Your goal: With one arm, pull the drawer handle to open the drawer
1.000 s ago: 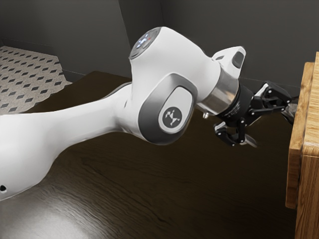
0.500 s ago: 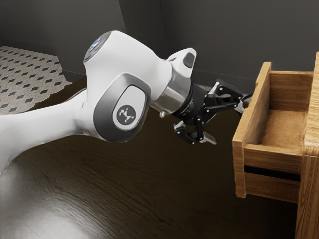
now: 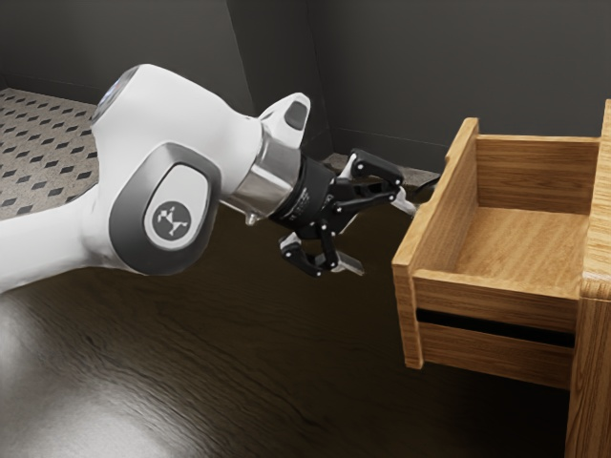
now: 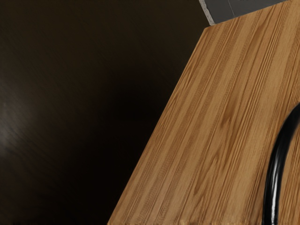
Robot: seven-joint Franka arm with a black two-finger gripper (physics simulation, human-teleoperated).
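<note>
Beside the drawer's (image 3: 496, 239) front panel (image 3: 431, 250), on the side facing away from the cabinet (image 3: 592, 382), hangs the black gripper (image 3: 380, 237) at the end of the white arm (image 3: 162, 210). Its jaws are released and spread wide. One of the fingers (image 3: 405, 200) reaches up to the top part of the panel, while the other points down and away from the drawer, clear of the wood, so nothing is clasped between the two. Whether the upper finger actually touches the handle cannot be told from the side.

The drawer itself stands open, drawn well out of the cabinet, with its light wooden floor and inner walls exposed from above. A dark gap shows along the drawer's side, between its upper and lower boards. The panel hangs over the dark wooden table (image 3: 239, 382) without touching it.

From the hand's camera, the panel (image 4: 220, 131) appears close up as a broad slab of striped grain, with the table (image 4: 70, 93) dark beyond its edge. The handle (image 4: 274, 178) is a glossy black curved bar standing against the drawer's panel, close by the gripper.

Far behind the arm, well apart from the drawer, lies a patterned tile floor (image 3: 38, 134).
</note>
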